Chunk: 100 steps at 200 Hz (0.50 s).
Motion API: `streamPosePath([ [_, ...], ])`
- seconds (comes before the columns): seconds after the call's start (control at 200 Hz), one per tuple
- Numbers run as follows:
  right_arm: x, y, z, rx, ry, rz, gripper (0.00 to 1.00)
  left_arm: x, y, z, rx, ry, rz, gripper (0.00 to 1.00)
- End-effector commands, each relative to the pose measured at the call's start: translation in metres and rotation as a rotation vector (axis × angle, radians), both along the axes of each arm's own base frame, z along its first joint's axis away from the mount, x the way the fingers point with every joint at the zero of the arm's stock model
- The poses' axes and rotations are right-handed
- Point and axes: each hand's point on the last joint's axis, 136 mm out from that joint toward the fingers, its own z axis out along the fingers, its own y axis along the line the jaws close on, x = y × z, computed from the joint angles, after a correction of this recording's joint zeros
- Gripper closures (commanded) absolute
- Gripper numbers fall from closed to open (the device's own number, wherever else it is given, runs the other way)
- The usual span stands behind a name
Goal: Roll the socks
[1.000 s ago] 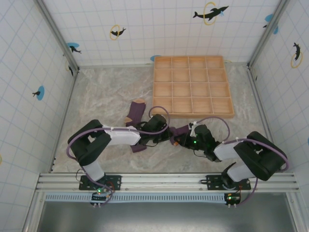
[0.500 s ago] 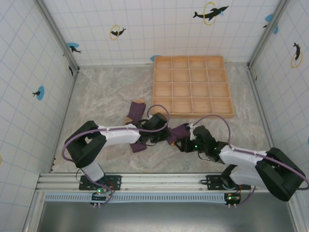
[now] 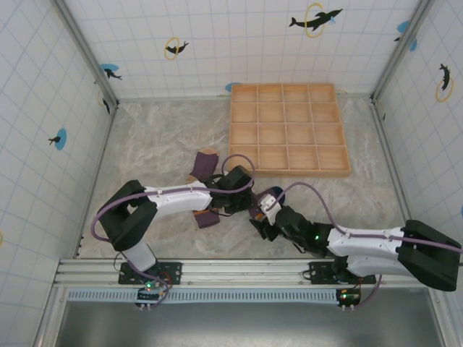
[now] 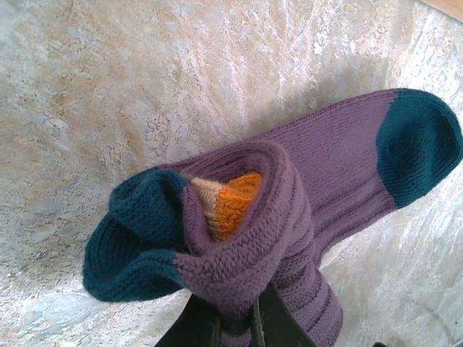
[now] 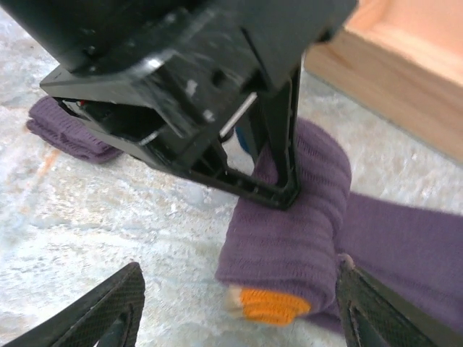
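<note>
Worktop (image 3: pixel 159 137): marbled, pale, inside tiled walls; a wooden divided tray (image 3: pixel 289 171) stands at the far right.
Half-rolled purple sock (image 4: pixel 304 188): lies mid-worktop, just in front of the tray, with its orange part inside the roll.
Left gripper (image 4: pixel 236 322): closed on the roll's fabric.
Right gripper (image 5: pixel 237 269): jaws wide, holding nothing, just beside the roll.
Handling: soft, light and springy, so it probably unwinds if let go; best to take it across the thick roll.
Room: the tray edge is close behind, a second sock (image 3: pixel 202 166) lies to the left, and the near side is free.

Wooden tray (image 3: pixel 289 171) w/ 4x4 grid of compartments lies far right of centre on the marbled surface (image 3: pixel 159 137). Tiled walls (image 3: pixel 239 43) w/ dolphin stickers (image 3: pixel 315 19) on left, far & right. Metal rail (image 3: pixel 246 271) along near edge.
</note>
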Motion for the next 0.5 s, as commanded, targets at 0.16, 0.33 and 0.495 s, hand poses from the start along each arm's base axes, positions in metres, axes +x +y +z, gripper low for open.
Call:
streamPosePath([
  [0.16,0.021,0.019,0.012,-0.042,-0.175,-0.009,0.32,-0.008,0.001,-0.007,0.025,0.051,-0.021,1.0],
  [0.33,0.023,0.024,0.0,-0.059,-0.17,-0.003,0.34,-0.008,0.001,-0.006,0.02,0.054,-0.024,1.0],
  [0.495,0.026,0.026,-0.015,-0.104,-0.153,-0.014,0.38,-0.008,0.0,-0.005,0.014,0.052,-0.025,1.0],
])
